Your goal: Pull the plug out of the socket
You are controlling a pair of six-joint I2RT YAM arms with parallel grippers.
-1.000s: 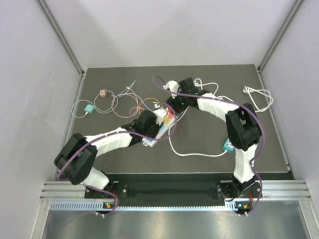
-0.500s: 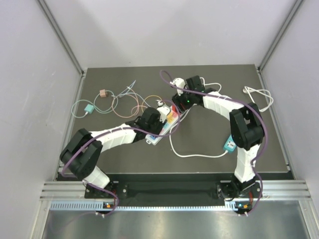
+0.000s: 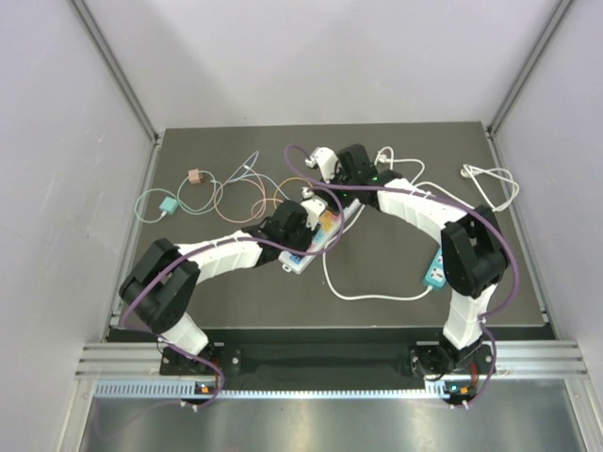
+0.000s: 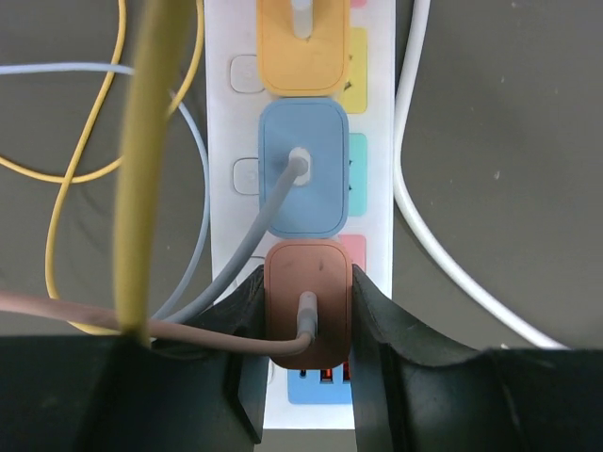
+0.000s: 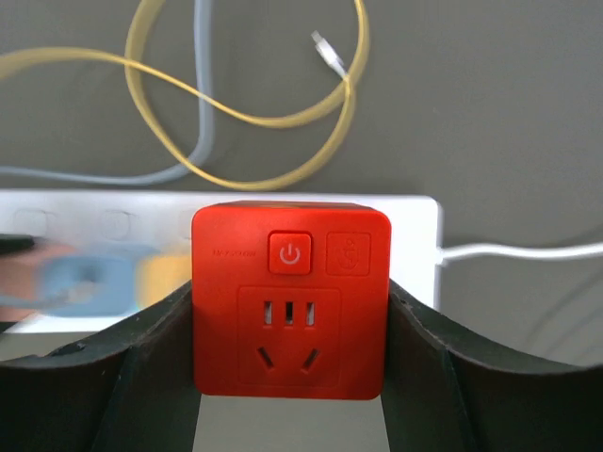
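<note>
A white power strip (image 4: 377, 141) lies mid-table, also in the top view (image 3: 303, 260). It holds an orange plug (image 4: 303, 42), a blue plug (image 4: 301, 179) and a brown plug (image 4: 306, 325) in a row. My left gripper (image 4: 306, 280) is shut on the brown plug, one finger on each side. My right gripper (image 5: 290, 292) is shut on a red cube adapter (image 5: 290, 339) in front of the blurred strip (image 5: 415, 245). I cannot tell whether the adapter's prongs are still in. In the top view the left gripper (image 3: 301, 228) and right gripper (image 3: 332, 201) meet over the strip.
Yellow, blue and pink cables coil at the left, with a teal plug (image 3: 168, 205) and a pink plug (image 3: 194, 176). A white cable (image 3: 367, 294) runs from the strip toward a teal adapter (image 3: 433, 273). A white cable coil (image 3: 490, 184) lies at the right. Walls enclose the table.
The right gripper swung a little right, then back left and up. The left arm reached slightly forward and right. The strip shifted a little to the right.
</note>
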